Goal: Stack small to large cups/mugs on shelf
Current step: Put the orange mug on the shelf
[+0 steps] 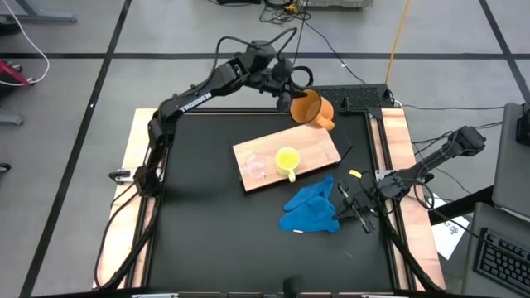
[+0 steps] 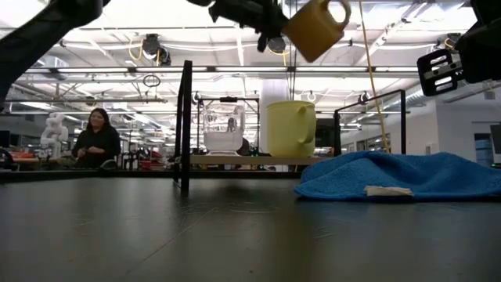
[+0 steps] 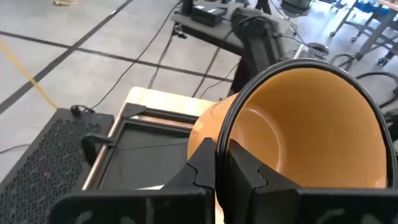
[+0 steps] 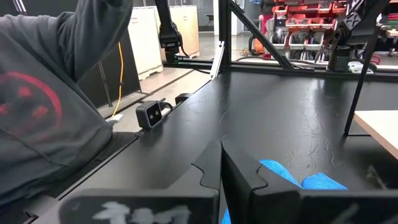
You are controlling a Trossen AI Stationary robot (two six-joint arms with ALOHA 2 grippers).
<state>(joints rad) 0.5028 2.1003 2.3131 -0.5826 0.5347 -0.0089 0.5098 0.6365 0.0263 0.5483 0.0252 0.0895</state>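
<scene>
Orange mug [image 1: 310,108] hangs tilted at upper centre of the overhead frame, its rim pinched in my left fingers [image 3: 221,171], so next I carry it to the shelf [image 1: 319,147] beside the yellow mug [image 1: 286,160]; right fingers [image 4: 222,168] clenched, empty.

The black surface [image 1: 207,215] carries a light wooden shelf [image 1: 319,151] lying at a slant, with a yellow mug [image 1: 287,160] and a clear glass cup [image 1: 254,165] standing on it (side by side), and a crumpled blue cloth [image 1: 312,209] just beside the board.
</scene>
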